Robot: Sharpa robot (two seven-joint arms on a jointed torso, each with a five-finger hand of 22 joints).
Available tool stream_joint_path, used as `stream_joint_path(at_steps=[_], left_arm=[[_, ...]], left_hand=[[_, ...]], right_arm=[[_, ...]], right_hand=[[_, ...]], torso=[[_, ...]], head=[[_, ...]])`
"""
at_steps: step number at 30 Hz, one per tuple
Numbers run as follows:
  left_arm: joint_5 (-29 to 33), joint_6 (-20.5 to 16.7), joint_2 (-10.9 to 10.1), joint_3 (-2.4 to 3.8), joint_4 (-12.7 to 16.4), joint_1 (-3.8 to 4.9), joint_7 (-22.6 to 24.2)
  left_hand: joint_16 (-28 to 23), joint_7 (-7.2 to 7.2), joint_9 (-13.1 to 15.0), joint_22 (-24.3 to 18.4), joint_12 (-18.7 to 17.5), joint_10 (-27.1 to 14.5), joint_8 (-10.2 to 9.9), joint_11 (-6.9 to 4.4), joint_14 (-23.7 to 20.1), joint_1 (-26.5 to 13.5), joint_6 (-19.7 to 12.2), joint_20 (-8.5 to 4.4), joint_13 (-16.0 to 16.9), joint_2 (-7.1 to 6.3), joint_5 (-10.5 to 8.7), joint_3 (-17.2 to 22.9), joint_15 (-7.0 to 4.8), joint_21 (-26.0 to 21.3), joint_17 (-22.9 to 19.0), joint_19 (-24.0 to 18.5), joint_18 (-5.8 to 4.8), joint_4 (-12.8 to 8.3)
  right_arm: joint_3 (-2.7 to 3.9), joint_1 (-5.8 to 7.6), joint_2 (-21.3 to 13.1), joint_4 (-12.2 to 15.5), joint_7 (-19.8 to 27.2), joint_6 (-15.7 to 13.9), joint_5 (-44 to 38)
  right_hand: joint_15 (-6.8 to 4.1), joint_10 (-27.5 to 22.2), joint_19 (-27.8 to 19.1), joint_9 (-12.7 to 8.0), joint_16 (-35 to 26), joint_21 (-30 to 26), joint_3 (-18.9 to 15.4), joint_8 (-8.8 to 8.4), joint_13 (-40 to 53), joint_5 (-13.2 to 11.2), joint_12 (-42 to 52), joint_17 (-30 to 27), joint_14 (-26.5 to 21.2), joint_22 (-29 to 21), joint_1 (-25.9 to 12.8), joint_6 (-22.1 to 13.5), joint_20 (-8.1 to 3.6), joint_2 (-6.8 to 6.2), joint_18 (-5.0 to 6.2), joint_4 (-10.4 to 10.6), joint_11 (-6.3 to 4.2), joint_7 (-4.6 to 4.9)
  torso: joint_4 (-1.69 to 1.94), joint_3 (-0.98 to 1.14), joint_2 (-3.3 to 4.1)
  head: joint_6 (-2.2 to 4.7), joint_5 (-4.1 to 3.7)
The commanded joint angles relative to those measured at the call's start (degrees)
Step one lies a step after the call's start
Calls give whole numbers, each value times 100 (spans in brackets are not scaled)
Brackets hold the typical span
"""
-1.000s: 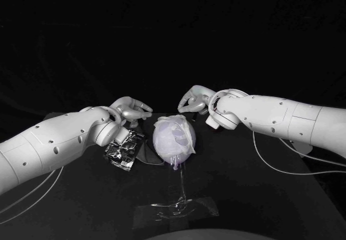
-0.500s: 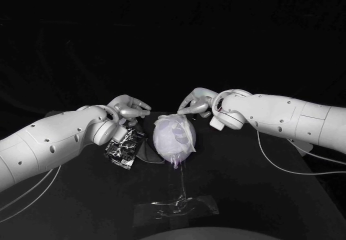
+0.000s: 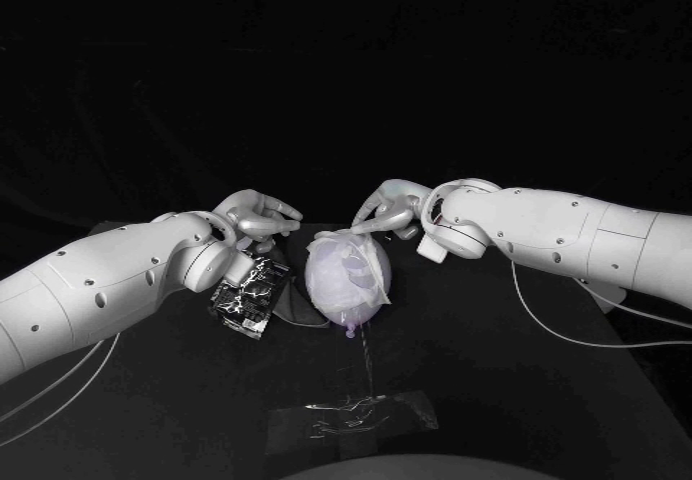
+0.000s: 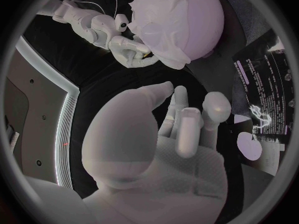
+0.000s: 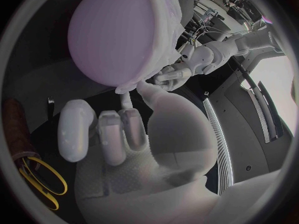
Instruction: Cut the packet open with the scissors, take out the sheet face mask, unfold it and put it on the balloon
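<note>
Black table (image 3: 548, 380), balloon (image 3: 340, 283), right hand (image 3: 387, 208) pinching its sheet mask (image 3: 379, 270), left hand (image 3: 257, 218) partly closed, empty, packet (image 3: 248, 296) half-hidden.

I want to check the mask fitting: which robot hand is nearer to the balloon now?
Right. The right robot hand pinches the sheet mask at the far end of the balloon; the left robot hand hangs apart, beside it, near the packet.
</note>
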Motion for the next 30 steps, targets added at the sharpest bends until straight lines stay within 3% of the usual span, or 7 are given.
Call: stream_joint_path(at_steps=[1, 8, 11, 16, 19, 30], left_arm=[[73, -7, -6, 7, 27, 10, 98], [79, -5, -18, 7, 35, 10, 92], [83, -1, -18, 7, 44, 10, 94], [87, 0, -20, 7, 63, 11, 95], [91, 4, -25, 8, 78, 11, 93], [97, 14, -33, 8, 96, 12, 87]], left_hand=[[40, 20, -4, 4, -7, 43, -15, -3, 70, -6, 22, 14, -5, 49, 12, 20, 47, 4, 248, -5, -7, 2], [41, 20, -7, 17, -7, 43, -17, -4, 72, -4, 24, 14, -7, 56, 12, 25, 47, 12, 253, 6, -10, 1], [41, 20, -7, 17, -7, 43, -17, -4, 72, -4, 24, 14, -7, 56, 12, 25, 47, 12, 253, 6, -10, 1], [41, 20, -12, 21, -7, 43, -21, -4, 72, 3, 27, 14, -12, 66, 13, 35, 47, 16, 253, 10, -10, -2], [41, 20, -12, 21, -7, 43, -21, -4, 72, 3, 27, 14, -12, 66, 13, 35, 47, 16, 253, 10, -10, -2], [43, 21, -14, 25, -7, 43, -22, -4, 76, 6, 29, 14, -13, 70, 12, 38, 47, 18, 261, 13, -11, -4]], right_arm=[[-1, -3, 14, 3, 132, 242, 13], [-1, -3, 33, -20, 154, 340, -56], [-1, -3, 51, -42, 155, 346, -134], [-1, -3, 80, -76, 145, 294, -263], [-1, -3, 100, -88, 133, 189, -360], [-1, -3, 111, -55, 153, -423, -478]], right_hand=[[27, 275, 39, -13, 20, 33, -7, -18, 1168, 2, 59, 1505, 599, 1117, 85, 71, 45, 58, -12, 48, 3, -24], [-39, 301, 55, 3, 20, 82, 43, 73, 1195, 6, 102, 1505, 599, 1128, 261, 416, 23, 182, -13, 19, -81, -127], [-115, 327, 72, 45, 20, 127, 151, 187, 1218, -17, 139, 1505, 599, 1139, 457, 654, -28, 308, -18, -86, -177, -245], [-204, 357, 89, 114, 20, 174, 267, 334, 1242, -16, 178, 1505, 599, 1150, 625, 862, -103, 447, -26, -198, -277, -362], [-256, 377, 106, 174, 20, 218, 342, 446, 1258, -18, 203, 1505, 599, 1161, 661, 962, -156, 528, -35, -236, -328, -415], [-314, 432, 151, 257, 20, 336, 438, 585, 1310, -20, 285, 1505, 599, 1190, 661, 1018, -219, 556, -58, -290, -375, -462]], torso=[[-1, -1, 0], [-6, 0, -8], [-4, 0, -7], [-6, 2, -8], [-4, 4, -9], [-4, 4, -14]], head=[[-6, 8], [-13, 22], [-17, 24], [-25, 31], [-31, 26], [-32, 21]])
